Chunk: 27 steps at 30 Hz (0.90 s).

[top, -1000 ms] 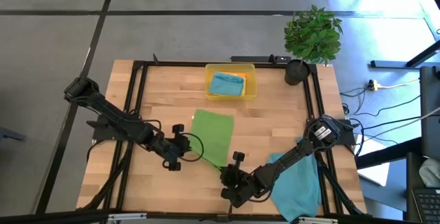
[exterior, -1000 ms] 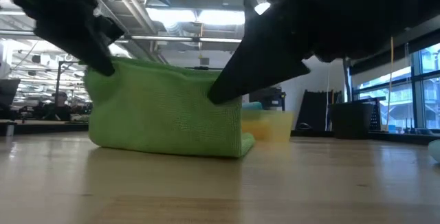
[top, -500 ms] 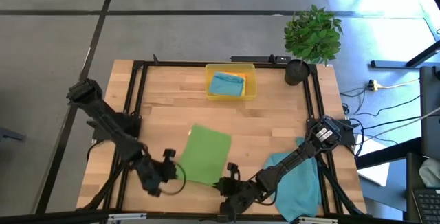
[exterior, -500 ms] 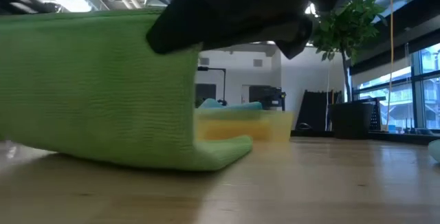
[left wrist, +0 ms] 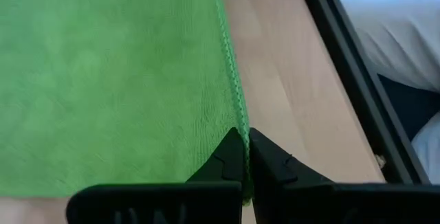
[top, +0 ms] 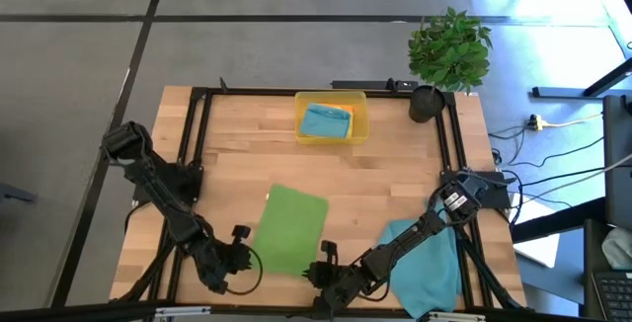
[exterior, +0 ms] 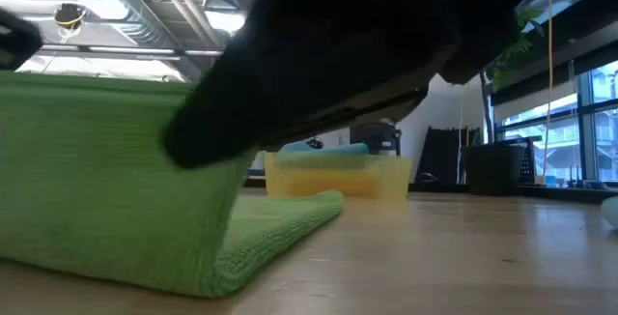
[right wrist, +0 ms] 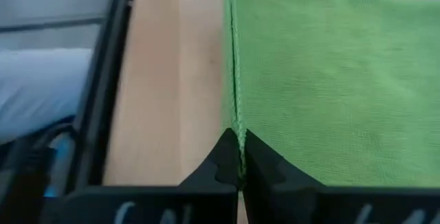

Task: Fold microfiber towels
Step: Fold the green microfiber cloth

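Left gripper (top: 240, 254), near edge of the tabletop (top: 385, 179), left of centre: fingers clenched on the near-left corner of the green towel (top: 289, 225). In the left wrist view the hem is pinched between the closed fingertips (left wrist: 234, 157).

Green towel: spread between the two grippers, far half flat on the wood, near edge lifted, as seen in the low view (exterior: 116, 189). It lies at mid-tabletop, near side.

Right gripper (top: 323, 271), near edge, just right of the towel: likewise clamped on the near-right corner; the hem is caught between the fingertips (right wrist: 237, 157) in the right wrist view.

Step in hand, judged: near edge being carried for a fold. For a clean fold, both corners should be kept level and moved together, cloth kept taut between them, and the edge laid onto the far edge before release. Uneven travel would likely skew the fold.

Yellow tray (top: 358, 124), far centre: teal towel (top: 324, 120) inside, orange towel edge (top: 343, 110) showing.

Second teal towel (top: 430, 263), near right, rumpled under the right arm.
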Each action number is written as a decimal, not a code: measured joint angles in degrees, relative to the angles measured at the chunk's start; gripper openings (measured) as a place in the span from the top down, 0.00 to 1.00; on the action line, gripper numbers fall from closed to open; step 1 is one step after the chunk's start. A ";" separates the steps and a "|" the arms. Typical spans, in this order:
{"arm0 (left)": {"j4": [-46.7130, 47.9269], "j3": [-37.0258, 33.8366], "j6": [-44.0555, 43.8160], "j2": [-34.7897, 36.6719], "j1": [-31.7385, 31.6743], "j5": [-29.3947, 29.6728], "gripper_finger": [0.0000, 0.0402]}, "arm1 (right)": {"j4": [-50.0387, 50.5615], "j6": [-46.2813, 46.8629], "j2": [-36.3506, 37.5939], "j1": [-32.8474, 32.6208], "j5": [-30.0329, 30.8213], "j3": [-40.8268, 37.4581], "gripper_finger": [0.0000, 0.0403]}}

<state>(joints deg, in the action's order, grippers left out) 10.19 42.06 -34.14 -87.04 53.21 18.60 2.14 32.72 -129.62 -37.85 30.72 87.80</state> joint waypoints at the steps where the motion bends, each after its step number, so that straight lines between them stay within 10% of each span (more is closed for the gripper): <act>1: 0.11 0.00 1.08 0.67 -0.61 -0.19 1.00 | 1.12 -0.16 0.05 -0.01 0.96 0.32 1.00; 11: 16.50 4.75 6.16 9.04 -6.52 7.50 1.00 | 33.91 12.47 3.50 -0.93 15.30 9.42 0.99; 27: 22.57 1.44 25.60 10.55 -29.16 2.85 1.00 | 46.24 25.93 3.37 9.64 10.52 10.15 0.99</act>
<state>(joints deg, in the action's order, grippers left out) 32.76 43.50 -8.53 -76.49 24.05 21.45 48.39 58.64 -126.25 -28.20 41.24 97.95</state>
